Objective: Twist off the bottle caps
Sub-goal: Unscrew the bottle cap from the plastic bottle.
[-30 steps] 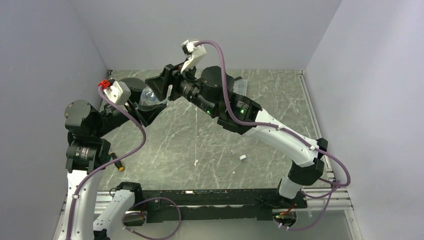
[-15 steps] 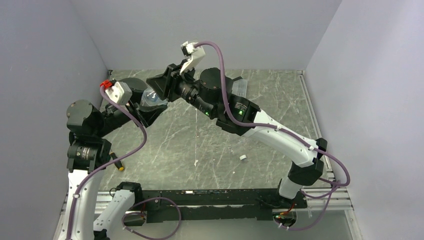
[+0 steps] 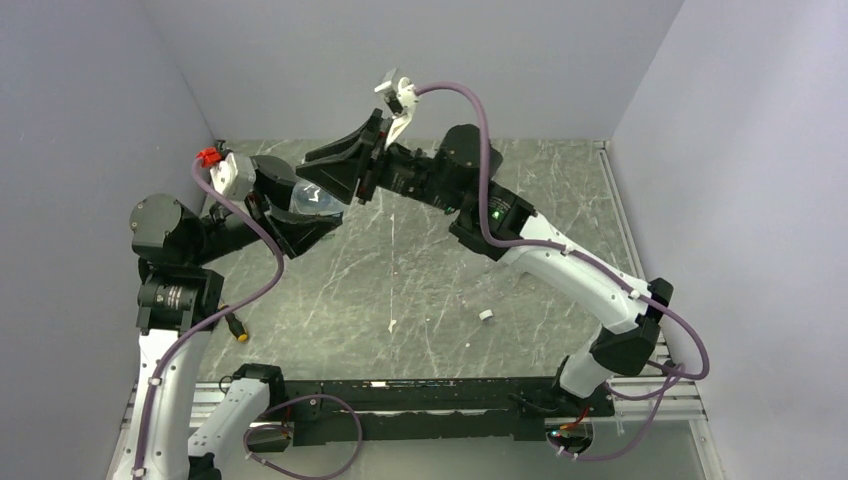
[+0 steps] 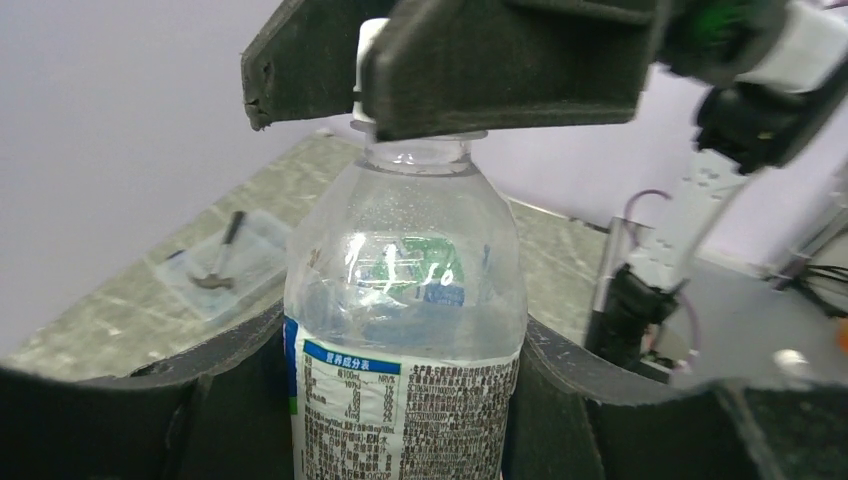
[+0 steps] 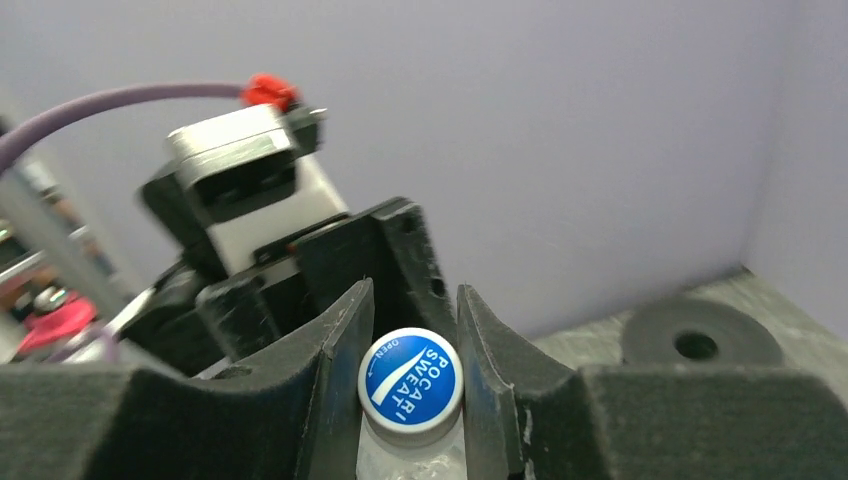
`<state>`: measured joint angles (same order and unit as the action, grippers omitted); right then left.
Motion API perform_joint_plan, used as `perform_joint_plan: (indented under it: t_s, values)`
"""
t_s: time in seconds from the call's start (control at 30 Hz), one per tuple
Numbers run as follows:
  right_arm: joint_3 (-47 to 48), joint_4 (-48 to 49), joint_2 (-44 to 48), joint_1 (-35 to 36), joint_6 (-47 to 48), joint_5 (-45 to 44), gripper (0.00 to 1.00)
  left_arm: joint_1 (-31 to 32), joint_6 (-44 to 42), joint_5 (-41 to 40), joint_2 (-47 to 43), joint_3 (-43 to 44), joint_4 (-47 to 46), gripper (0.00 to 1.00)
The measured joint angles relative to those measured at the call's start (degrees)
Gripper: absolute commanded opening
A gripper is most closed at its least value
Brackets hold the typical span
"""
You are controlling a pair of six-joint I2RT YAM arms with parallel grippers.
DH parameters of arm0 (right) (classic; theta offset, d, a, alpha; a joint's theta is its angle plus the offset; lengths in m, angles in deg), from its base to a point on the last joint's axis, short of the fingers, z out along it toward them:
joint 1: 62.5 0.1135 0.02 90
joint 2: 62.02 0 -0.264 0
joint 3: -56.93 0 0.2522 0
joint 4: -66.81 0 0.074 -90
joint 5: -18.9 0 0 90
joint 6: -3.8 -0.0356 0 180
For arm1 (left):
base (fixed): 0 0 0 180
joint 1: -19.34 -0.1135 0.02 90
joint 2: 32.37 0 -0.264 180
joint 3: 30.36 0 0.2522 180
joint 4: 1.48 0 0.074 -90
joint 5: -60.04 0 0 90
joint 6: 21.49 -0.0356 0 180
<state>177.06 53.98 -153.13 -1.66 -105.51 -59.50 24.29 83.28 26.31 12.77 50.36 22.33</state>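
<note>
My left gripper [image 3: 300, 215] is shut on a short clear bottle [image 3: 312, 198] with a blue-and-white label and holds it above the table at the back left. In the left wrist view the bottle [image 4: 405, 300] stands upright between my fingers [image 4: 230, 350]. Its cap [image 5: 411, 379], white with a blue top, sits between the right gripper's fingers [image 5: 340, 350]. My right gripper [image 3: 335, 175] is closed on the cap from the side. In the left wrist view only a white sliver of the cap [image 4: 365, 45] shows beside the right gripper's fingers [image 4: 500, 70].
A loose white cap [image 3: 486, 315] lies on the marble table right of the middle. A black stick with a yellow tip [image 3: 237, 330] lies at the left edge. A clear tray [image 4: 225, 265] lies on the table behind the bottle. Grey walls close in three sides.
The right arm's wrist has turned, with the gripper staying at the bottle's top. The left gripper and bottle have shifted slightly right.
</note>
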Motion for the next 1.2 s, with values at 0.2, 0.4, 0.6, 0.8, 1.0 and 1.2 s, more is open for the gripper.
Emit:
perform_joint_plan:
  t_s: [0.2,0.4,0.6,0.8,1.0,1.2]
  values:
    - [-2.0,15.9,-1.6,-6.6,-8.5,27.3,0.00,0.1,11.2,8.7,2.1,1.2,-7.4,0.00]
    - [1.4,28.2,-6.5,-8.3,-17.1,41.5,0.00,0.1,16.2,12.9,2.2,1.7,-10.2,0.00]
    - [1.4,26.4,-5.9,-8.3,-15.1,42.8,0.71,0.2,16.7,14.5,2.2,1.8,-10.3,0.00]
    - [-5.3,13.8,2.6,-5.6,-6.1,23.7,0.99,0.2,10.5,10.5,2.5,1.8,-3.9,0.00]
    - [-5.9,7.5,8.4,0.9,1.8,-1.1,0.94,0.2,-0.3,1.9,1.7,1.8,2.8,0.00]
    - [8.4,-4.8,0.6,3.9,2.2,-20.4,0.86,0.2,-6.6,-5.2,-0.5,1.2,4.3,0.00]
